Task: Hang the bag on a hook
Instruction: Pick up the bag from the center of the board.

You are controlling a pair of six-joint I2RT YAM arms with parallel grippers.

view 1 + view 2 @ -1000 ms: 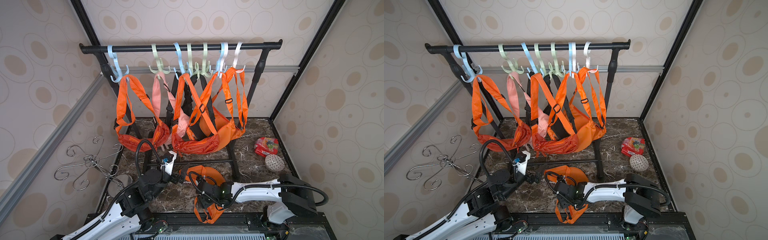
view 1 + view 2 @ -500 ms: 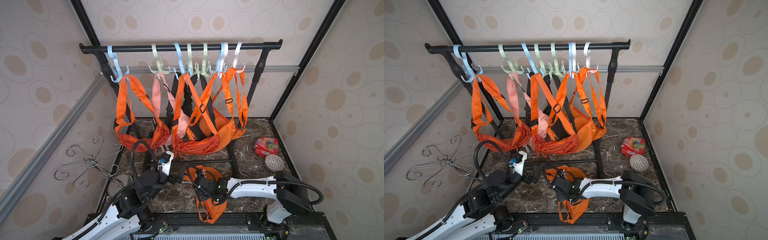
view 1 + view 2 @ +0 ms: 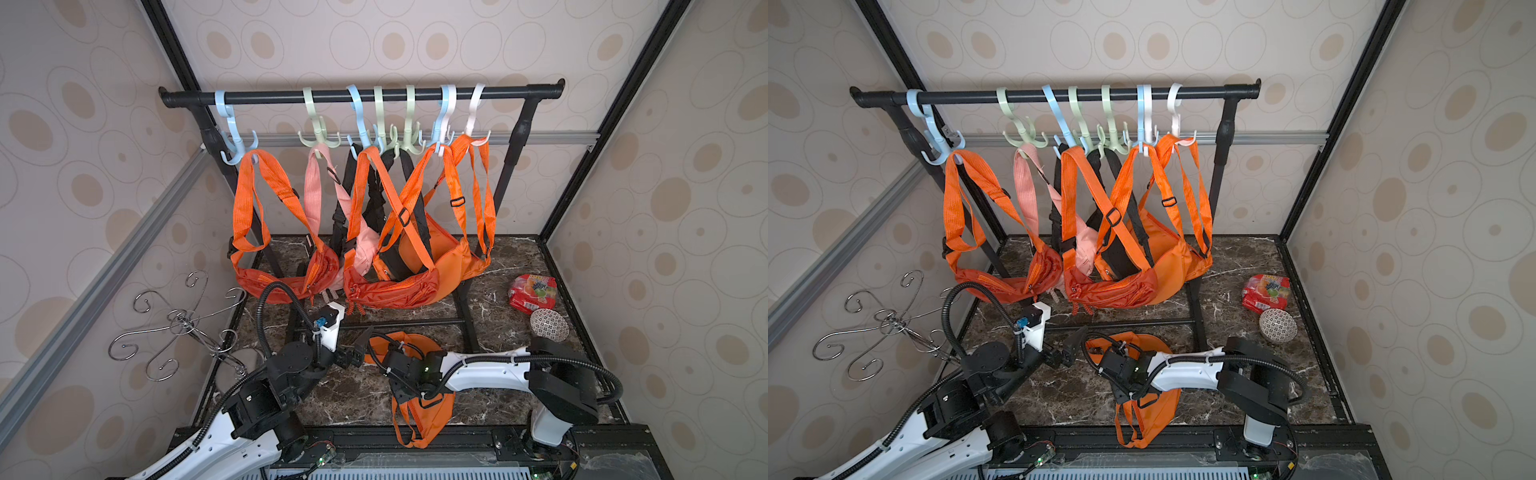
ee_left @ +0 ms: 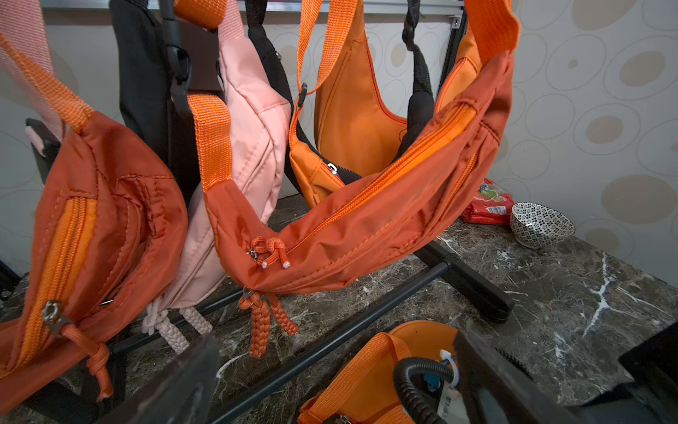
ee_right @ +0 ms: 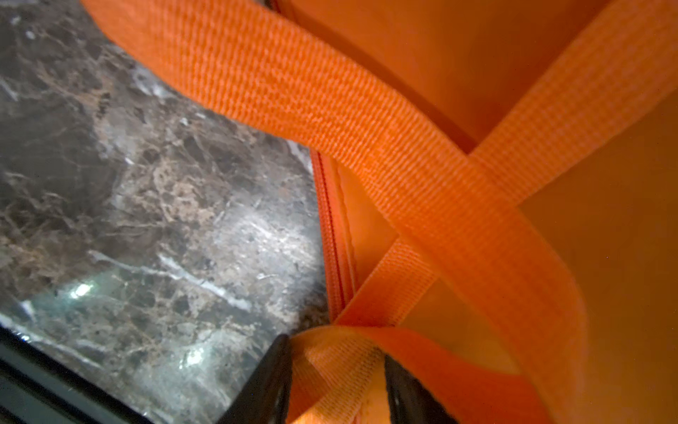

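An orange bag (image 3: 420,344) lies on the marble table in front of the rack, its lower end (image 3: 1152,415) hanging over the front edge. My right gripper (image 5: 334,354) is low over it, and a bunched loop of its orange strap (image 5: 367,147) fills the gap between the two black fingers. My left gripper (image 4: 330,381) stands open just left of the bag, with nothing between its fingers. Several pastel hooks (image 3: 318,135) hang from the black rail (image 3: 286,98) at the back.
Several orange bags (image 3: 390,291), a pink one (image 3: 365,253) and a black one hang from the hooks. The rack's bottom crossbar (image 3: 409,322) runs just behind the lying bag. A wire stand (image 3: 178,324) is at left. A red packet (image 3: 534,293) and patterned bowl (image 3: 548,326) are at right.
My right arm has moved left and farther in over the lying bag, and its jaws have narrowed onto the strap. My left arm has barely moved, still open.
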